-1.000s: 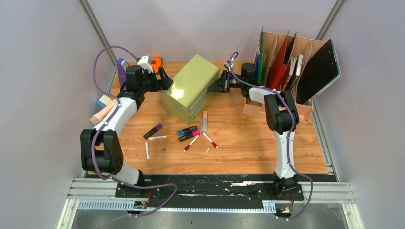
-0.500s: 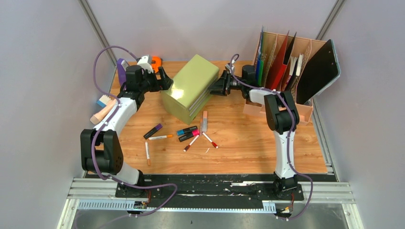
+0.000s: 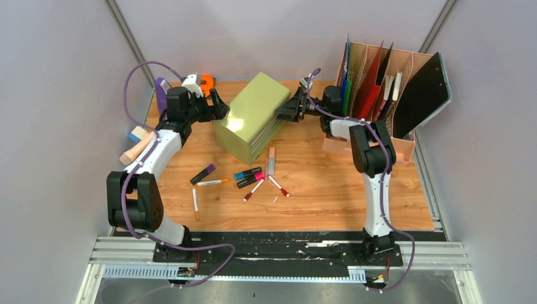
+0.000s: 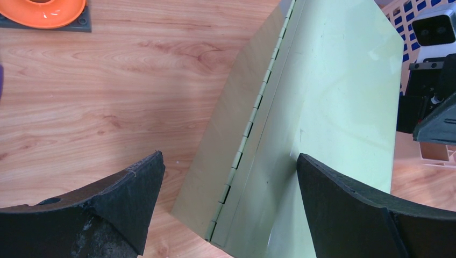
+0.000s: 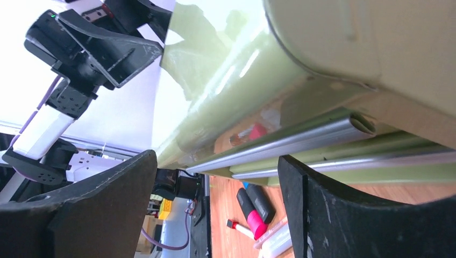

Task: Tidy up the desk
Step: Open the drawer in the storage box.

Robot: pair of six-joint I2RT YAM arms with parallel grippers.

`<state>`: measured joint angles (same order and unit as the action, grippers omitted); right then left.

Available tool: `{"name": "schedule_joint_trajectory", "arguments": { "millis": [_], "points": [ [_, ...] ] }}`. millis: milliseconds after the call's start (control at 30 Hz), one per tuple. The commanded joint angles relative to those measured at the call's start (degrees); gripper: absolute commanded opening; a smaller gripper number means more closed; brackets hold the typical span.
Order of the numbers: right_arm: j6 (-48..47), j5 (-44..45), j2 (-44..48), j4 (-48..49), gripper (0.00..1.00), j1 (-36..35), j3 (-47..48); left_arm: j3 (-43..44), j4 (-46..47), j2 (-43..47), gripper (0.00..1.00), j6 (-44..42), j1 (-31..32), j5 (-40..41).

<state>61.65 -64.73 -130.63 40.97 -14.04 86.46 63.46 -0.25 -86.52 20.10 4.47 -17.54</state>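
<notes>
Orange-brown desk [image 3: 342, 190] fills scene; green drawer chest [image 3: 253, 114] far centre, askew. Flanking it, left gripper [image 3: 222, 106] and right gripper [image 3: 283, 112] spread wide, holding nothing. Risk: right finger snags drawer handle [image 5: 301, 141], shoves chest onto pens [image 3: 248, 173].

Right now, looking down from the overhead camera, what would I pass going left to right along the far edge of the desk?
From the left: purple object → orange item → olive-green drawer chest → pink file rack → black clipboard, leaning at the rack's right end.
</notes>
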Motion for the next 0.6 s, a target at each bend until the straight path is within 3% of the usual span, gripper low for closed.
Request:
{"name": "schedule_joint_trajectory", "arguments": {
  "millis": [0,333,567],
  "points": [
    [7.96,2.69,-2.62,15.64,0.85,-0.28,-1.11,-0.89,-0.82,-0.07,1.00,-0.47,-0.12,-0.49],
    [17.19,8.08,-5.94,26.44,0.84,-2.05,-0.88,-1.93,-0.08,-0.52,1.00,0.43,-0.08,-1.55],
    [21.26,9.17,-7.48,31.62,0.78,-3.40,0.32,-2.63,2.10,-1.17,1.00,1.11,0.38,-2.31]
  ]
}}
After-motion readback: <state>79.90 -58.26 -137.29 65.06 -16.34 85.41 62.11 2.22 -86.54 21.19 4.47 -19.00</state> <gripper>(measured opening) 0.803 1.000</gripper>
